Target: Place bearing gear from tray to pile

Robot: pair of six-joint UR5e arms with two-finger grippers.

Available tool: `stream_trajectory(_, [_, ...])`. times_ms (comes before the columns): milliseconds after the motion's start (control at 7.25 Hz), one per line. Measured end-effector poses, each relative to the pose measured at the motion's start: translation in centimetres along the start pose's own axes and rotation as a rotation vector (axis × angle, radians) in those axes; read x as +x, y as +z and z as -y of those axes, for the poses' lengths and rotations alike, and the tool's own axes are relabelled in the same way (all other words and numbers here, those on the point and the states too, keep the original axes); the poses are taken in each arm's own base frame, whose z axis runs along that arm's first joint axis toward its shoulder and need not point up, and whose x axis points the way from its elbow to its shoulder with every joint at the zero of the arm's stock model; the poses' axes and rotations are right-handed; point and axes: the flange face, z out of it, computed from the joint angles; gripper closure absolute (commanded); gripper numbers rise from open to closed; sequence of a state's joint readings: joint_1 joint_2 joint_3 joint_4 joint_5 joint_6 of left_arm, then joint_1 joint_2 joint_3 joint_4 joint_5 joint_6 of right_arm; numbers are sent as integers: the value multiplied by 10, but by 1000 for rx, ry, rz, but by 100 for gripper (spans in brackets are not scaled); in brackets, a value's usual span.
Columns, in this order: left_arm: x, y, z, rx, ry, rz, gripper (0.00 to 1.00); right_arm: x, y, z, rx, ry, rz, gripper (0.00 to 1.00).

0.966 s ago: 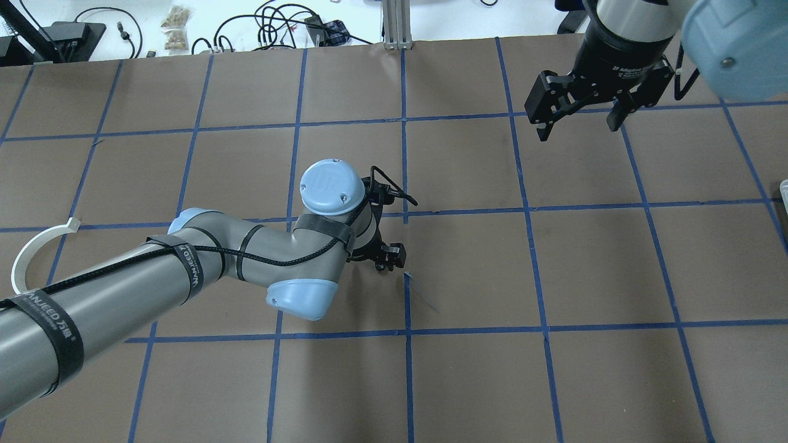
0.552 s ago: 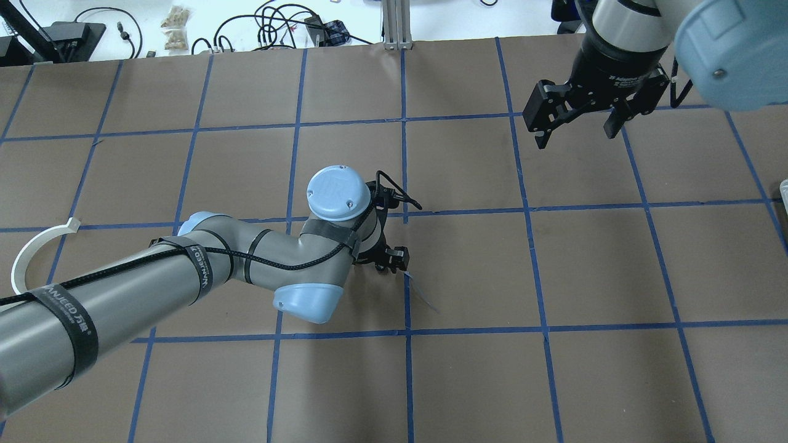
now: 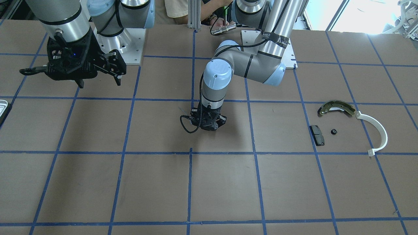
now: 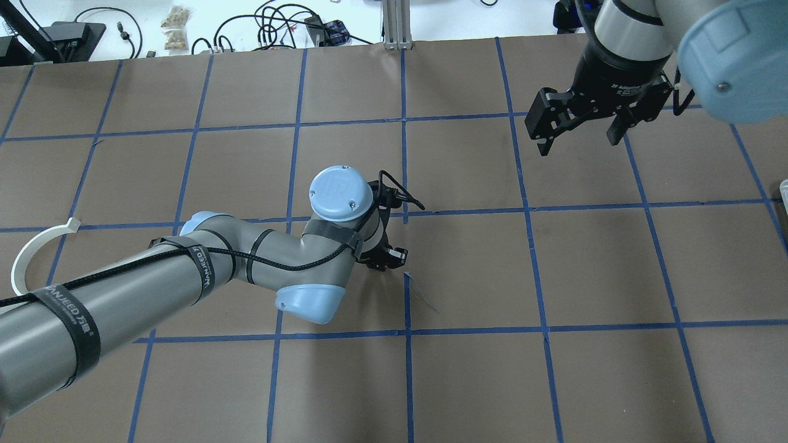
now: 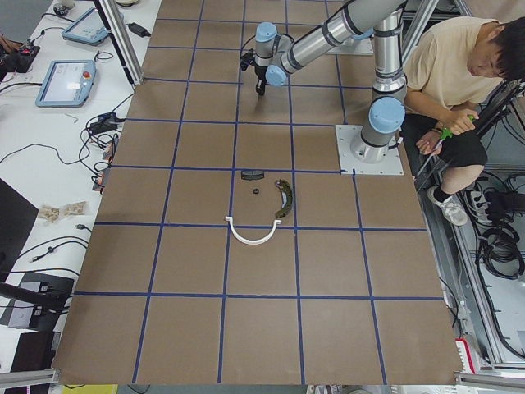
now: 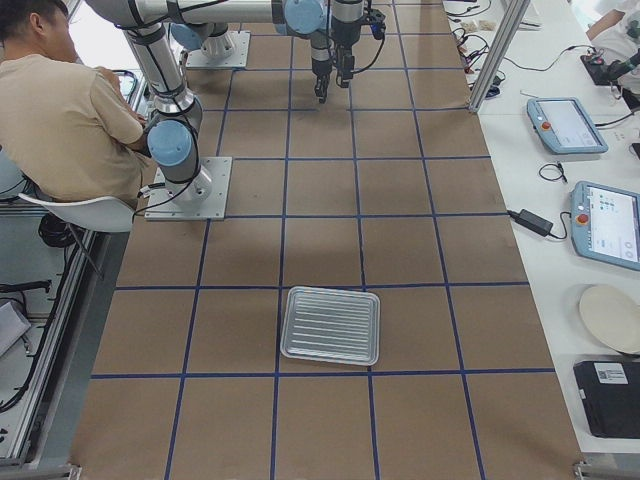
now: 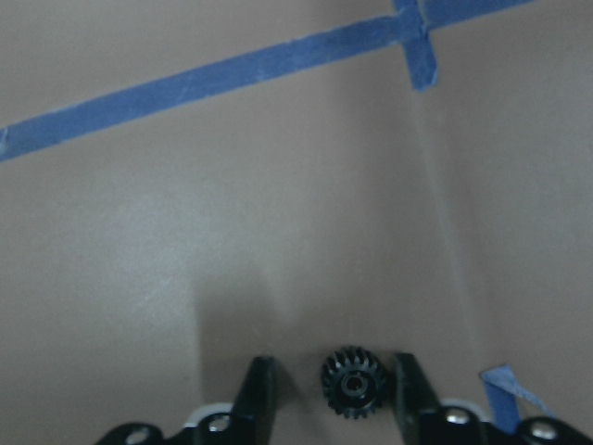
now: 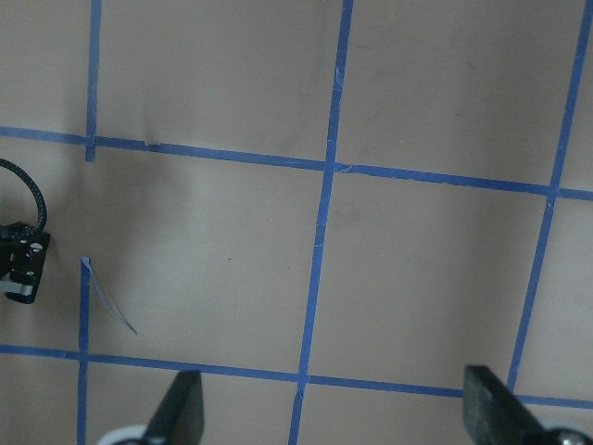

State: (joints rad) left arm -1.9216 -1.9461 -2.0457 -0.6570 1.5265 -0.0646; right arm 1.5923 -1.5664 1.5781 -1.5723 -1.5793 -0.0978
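Black bearing gear [image 7: 354,382] flat on table [image 4: 615,264], mid-table, btwn fingers of left pincer [image 7: 332,366], which is spread, gap on one side. Right pincer [image 4: 578,143] hovers, spread wide. Tray [image 6: 330,293] and pile [image 3: 335,105] both well apart from gear.

Small black toothed bearing gear [image 7: 355,382] lies on the brown paper-covered table [image 7: 278,232] between the left gripper [image 7: 334,363] fingers [image 7: 258,399], nearer one than the other. A blue tape line [image 7: 232,69] runs beyond the fingertips. Well off to those fingers' left sits the pile [image 5: 284,199]: olive-gold curved brake shoe [image 3: 336,107], white plastic arc [image 3: 378,133], black rectangular pad [image 3: 317,135]. The silvery ribbed tray [image 6: 330,325] lies far beyond the right gripper [image 4: 577,141].
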Motion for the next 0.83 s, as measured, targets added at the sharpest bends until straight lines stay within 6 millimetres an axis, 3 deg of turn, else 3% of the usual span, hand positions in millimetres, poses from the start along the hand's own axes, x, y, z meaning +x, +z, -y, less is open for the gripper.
stream_trajectory(276, [-11, -20, 12, 19, -3, 4, 100, 0, 0, -1, 2, 0, 0, 0])
stream_trajectory(414, [-35, -35, 22, -4, -2, 23, 100, 0, -2, 0, 6, 0, 0, 0])
stream_trajectory(552, [-74, -56, 33, -46, 0, 47, 100, 0, -4, 0, 11, 0, -1, 0])
stream_trajectory(690, [-127, -78, 41, -94, -15, 60, 100, 0, -4, 0, 11, -1, -1, 0])
stream_trajectory(828, [-198, -96, 39, -152, -38, 76, 100, 0, -3, 0, 9, -2, 1, 0])
